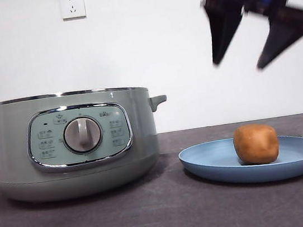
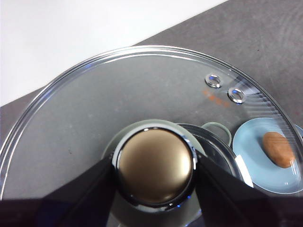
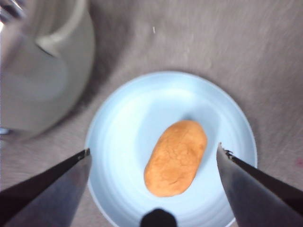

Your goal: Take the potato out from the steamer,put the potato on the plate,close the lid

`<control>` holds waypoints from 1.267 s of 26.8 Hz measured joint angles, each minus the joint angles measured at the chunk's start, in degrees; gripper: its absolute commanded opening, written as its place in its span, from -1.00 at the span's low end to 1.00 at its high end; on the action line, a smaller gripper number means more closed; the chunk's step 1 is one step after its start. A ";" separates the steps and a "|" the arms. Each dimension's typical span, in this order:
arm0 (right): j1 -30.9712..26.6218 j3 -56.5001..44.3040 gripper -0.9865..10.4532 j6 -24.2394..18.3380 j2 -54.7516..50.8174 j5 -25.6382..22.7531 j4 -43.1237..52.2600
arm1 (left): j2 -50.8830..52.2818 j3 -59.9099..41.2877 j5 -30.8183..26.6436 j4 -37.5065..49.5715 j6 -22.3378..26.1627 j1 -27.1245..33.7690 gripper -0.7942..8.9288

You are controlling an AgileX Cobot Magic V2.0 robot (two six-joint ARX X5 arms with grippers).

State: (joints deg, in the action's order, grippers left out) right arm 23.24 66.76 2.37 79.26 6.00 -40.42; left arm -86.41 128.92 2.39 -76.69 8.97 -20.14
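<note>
Now potato (image 1: 255, 143) rests on plate (image 1: 226, 165) at 3 o'clock of steamer (image 1: 74, 144); right gripper (image 1: 256, 34) hangs above, jaws spread; left gripper (image 2: 155, 184) pinches lid (image 2: 118, 94) knob.

Staged test bench: bare wall (image 1: 159, 44), socket (image 1: 72, 6), dark tabletop (image 1: 155, 220).

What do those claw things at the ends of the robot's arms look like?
Each end effector has two flat black jaws tapering to points. The right end effector shows a small blue spot on its dark body; the left end effector shows only plain black jaws.
</note>
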 measured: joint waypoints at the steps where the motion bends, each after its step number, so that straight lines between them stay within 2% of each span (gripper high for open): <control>1: 0.00 0.00 -0.05 0.02 -1.57 0.00 -0.24 | -0.26 -0.02 0.46 0.00 0.00 0.00 -0.85; 8: 0.00 0.04 -0.05 0.24 -12.63 -0.02 -2.82 | -1.75 -2.58 2.54 0.28 0.09 -0.02 -0.85; 15: 0.00 0.09 -0.06 0.24 -18.62 -0.13 -5.29 | -1.68 -14.82 2.45 9.70 0.24 -0.02 -0.85; 23: 0.00 0.09 -0.06 0.26 -20.11 -0.20 -6.91 | -1.57 -30.62 5.60 22.08 0.17 -0.26 -0.85; 29: 0.00 0.09 -0.06 0.26 -20.11 -0.20 -7.13 | -1.36 -42.58 5.73 31.52 0.02 -0.81 -0.85; 34: 0.00 0.09 -0.06 0.24 -20.11 -0.20 -7.13 | -1.33 -48.94 5.22 35.76 0.00 -0.81 -0.85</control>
State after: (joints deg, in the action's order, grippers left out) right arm 23.24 66.85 2.61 59.16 5.80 -47.55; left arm -87.74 79.99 7.62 -40.93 8.97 -20.95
